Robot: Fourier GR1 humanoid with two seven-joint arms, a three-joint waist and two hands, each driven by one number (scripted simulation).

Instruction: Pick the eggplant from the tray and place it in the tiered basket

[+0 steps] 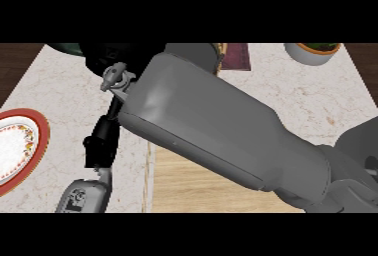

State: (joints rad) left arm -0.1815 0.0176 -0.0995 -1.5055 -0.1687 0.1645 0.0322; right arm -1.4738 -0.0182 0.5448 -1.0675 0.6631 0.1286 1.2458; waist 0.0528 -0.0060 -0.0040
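— Pale marble counter (59, 95) fills our view, with a wooden tray (214, 192) lying near us under a big grey forearm (221, 135).

— Can we see the eggplant?

— No, we cannot find it; the forearm crosses the middle and covers the far end of the tray.

— And the hands?

— Our right hand (111, 55) shows dark at the far left, past the forearm; we cannot tell how it is set. Our left hand is out of sight.

— What else?

— A red-rimmed plate (29, 145) at the left edge, a white bowl (314, 54) far right, and a dark maroon object (238, 56) at the far edge.
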